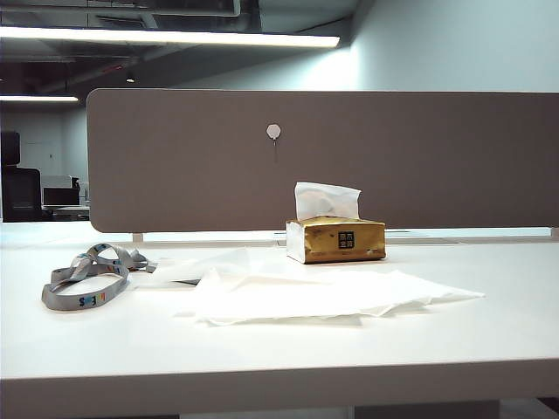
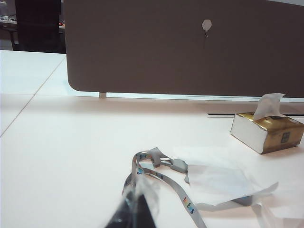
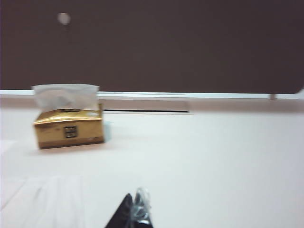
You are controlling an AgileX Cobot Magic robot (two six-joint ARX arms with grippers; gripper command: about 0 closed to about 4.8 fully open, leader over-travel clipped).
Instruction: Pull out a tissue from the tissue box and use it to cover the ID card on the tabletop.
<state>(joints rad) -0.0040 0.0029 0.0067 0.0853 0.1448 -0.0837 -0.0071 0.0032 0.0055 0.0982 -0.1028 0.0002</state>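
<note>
White bench (image 1: 262, 349): you see tissue box (image 1: 335, 240) beyond both jaws; right gripper (image 3: 135, 213) pressed together, left gripper (image 2: 133, 213) unclear.

Glossy golden-brown tissue box (image 1: 336, 240), soft paper tissue (image 1: 314, 292), smooth white tabletop (image 1: 262, 349)

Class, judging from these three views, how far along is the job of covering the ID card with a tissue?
Done, apparently: white tissue sheets lie at the lanyard's end, and only an edge of the ID card shows. In hand: nothing; the right gripper is shut and empty, the left gripper hangs back near the lanyard. Left: seemingly nothing; another sheet stands in the tissue box.
</note>
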